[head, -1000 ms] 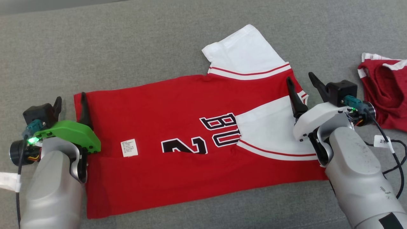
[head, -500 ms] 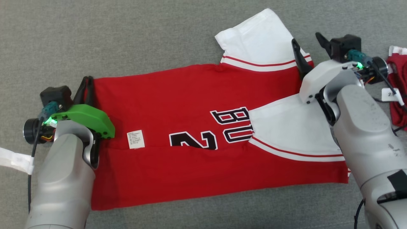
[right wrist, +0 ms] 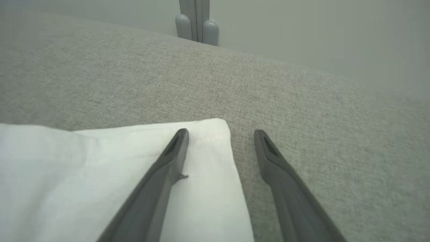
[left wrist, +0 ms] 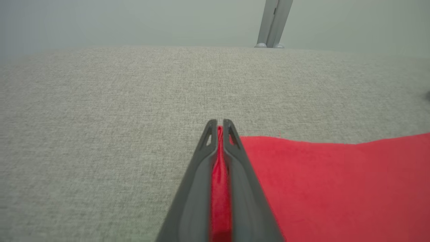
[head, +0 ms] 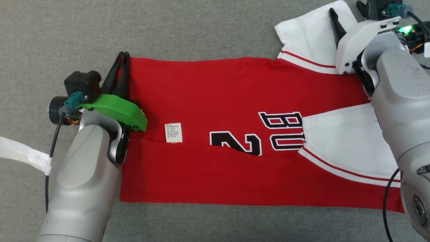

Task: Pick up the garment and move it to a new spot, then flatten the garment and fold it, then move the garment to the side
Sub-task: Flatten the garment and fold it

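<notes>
the garment, a red jersey with white sleeves, is laid out flat on the grey padded surface, with its length running from left to right in the head view. the near long edge is already turned over the front, so that the lower part of the black number is covered. the near sleeve is laid inward on the chest. the far sleeve is not yet folded and sticks out on the surface.

the left gripper is pressed together on the far corner of the hem, and a strip of red cloth is caught between its fingers. the right gripper is held spread at the corner of the far sleeve. one finger lies on the white cloth, the other is over the bare surface, and nothing is pinched.

it is judged that the moving and the flattening are done and that one lengthwise fold is made. a second fold seems to be prepared. still to be done: the sleeve gripped, the far edge brought over, the garment folded shorter and put to the side.
</notes>
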